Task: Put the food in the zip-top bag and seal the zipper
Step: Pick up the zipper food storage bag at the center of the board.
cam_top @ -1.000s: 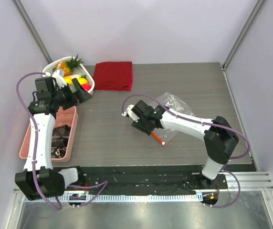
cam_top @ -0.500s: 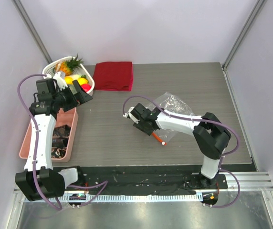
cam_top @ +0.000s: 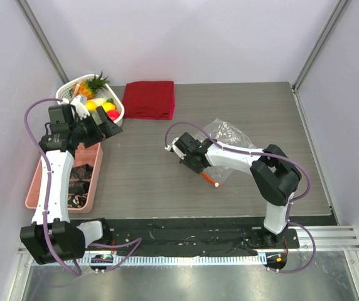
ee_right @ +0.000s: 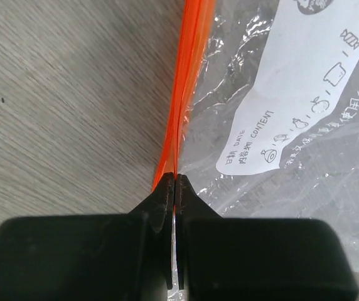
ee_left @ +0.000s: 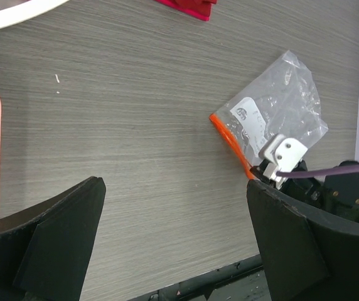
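The clear zip-top bag lies flat on the table right of centre, white label up. Its orange zipper runs along the near-left edge. My right gripper is shut on the zipper strip, which stands pinched edge-on between the two black fingers. The food, yellow, red and green toy pieces, sits in a white basket at the back left. My left gripper hovers open just in front of that basket with nothing between its fingers. From there the bag shows far off.
The white basket stands at the back left corner. A folded dark red cloth lies beside it. A pink tray with dark items sits along the left edge, under the left arm.
My right gripper's jaws have gone from part open to shut on the zipper strip, and the wrist shifted slightly toward the bag. The left arm has barely moved.
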Controlling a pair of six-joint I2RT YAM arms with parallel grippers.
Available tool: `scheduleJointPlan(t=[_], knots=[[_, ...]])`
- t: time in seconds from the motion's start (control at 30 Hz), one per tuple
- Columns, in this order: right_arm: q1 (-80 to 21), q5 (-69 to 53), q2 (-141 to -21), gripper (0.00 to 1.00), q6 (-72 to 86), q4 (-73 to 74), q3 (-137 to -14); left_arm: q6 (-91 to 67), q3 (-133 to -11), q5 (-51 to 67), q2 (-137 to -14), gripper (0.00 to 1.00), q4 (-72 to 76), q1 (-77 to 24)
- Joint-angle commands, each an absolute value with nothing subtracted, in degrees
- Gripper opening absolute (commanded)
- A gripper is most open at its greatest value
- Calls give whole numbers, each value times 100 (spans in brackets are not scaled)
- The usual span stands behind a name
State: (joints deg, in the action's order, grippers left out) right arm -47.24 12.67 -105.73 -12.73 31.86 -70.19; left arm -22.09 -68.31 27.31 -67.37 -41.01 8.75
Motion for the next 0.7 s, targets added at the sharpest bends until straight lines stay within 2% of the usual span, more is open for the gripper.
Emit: scheduleJointPlan(t=[0.0,0.17,0.33,0.43,0.47,0.6,0.67], knots=[[-4160,555,-10090,1,-1310,3216,-7487,-2066,-6829,3215,-6662,100,-3929,914],[-2972,-1236,-9958,1,-704,3647,-8881,-1986,-7206,3629,-7057,100,-4061,1045],[-2584,-1933,-9835,1,-99,3964,-9694,-2697,-7549,4596,-7531,100,-3480,1398],[-2575,-1995,-9677,1,445,3911,-9773,-2454,-8304,4168,-8006,100,-4209,1161],[-2575,-2004,-9633,1,587,3868,-9739,-2113,-8506,3592,-7937,100,-4306,1004],[-2566,-2074,-9361,1,1545,3228,-9414,-1985,-8412,2551,-7515,100,-4123,-226],[-2584,-2232,-9308,1,2097,2902,-9203,-2275,-8106,2697,-7410,100,-3702,-658]])
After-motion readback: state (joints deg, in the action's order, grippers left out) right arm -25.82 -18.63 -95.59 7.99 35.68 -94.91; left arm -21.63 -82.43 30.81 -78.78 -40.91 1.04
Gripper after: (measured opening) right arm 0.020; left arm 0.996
